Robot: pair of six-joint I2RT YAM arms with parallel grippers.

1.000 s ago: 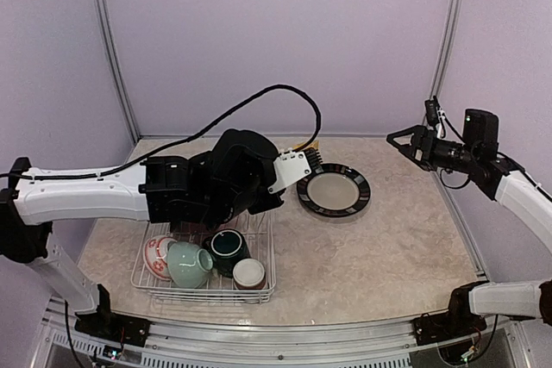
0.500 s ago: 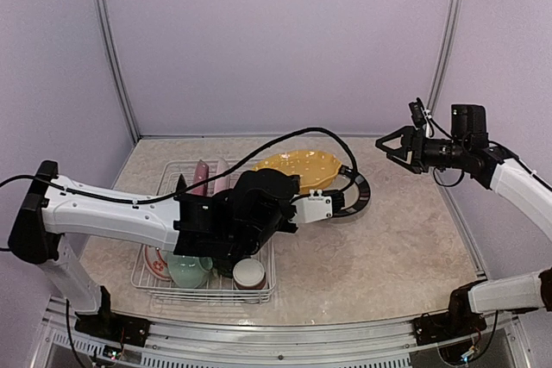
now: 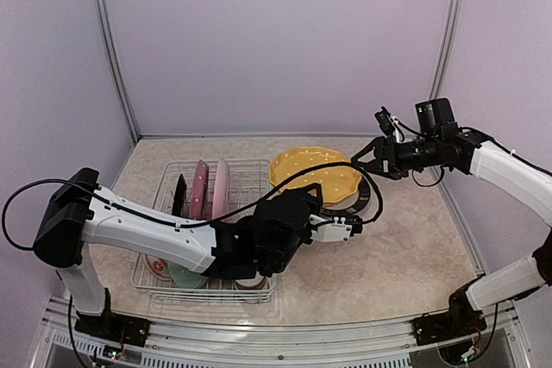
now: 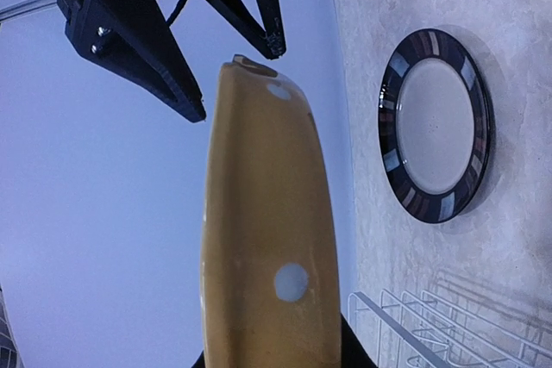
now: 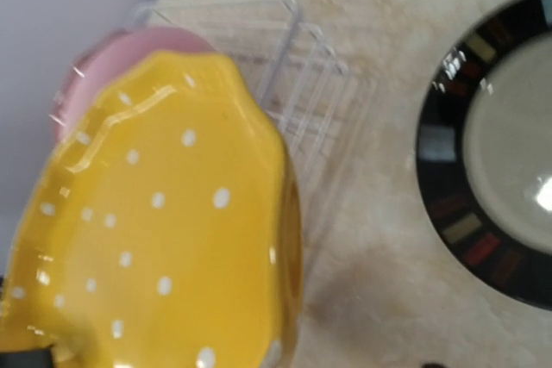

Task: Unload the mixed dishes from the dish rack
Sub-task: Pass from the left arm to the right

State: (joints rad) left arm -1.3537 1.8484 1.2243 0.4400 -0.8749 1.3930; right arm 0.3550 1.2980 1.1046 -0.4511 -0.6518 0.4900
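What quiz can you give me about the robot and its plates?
1. True or false: the yellow dotted plate is held up off the table.
2. Which gripper grips it? A: left gripper. B: right gripper.
3. Fill in: the plates standing in the dish rack are ____.
Key: 1 true; 2 A; 3 pink and black.

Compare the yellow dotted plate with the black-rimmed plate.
The yellow dotted plate is held above the table in the left claw; the black-rimmed plate lies flat on it. The yellow dotted plate is yellow with white dots; the black-rimmed plate has a pale centre and a dark band of coloured blocks. The yellow dotted plate's rim is wavy, the black-rimmed plate's evenly round. Both are outside the dish rack.
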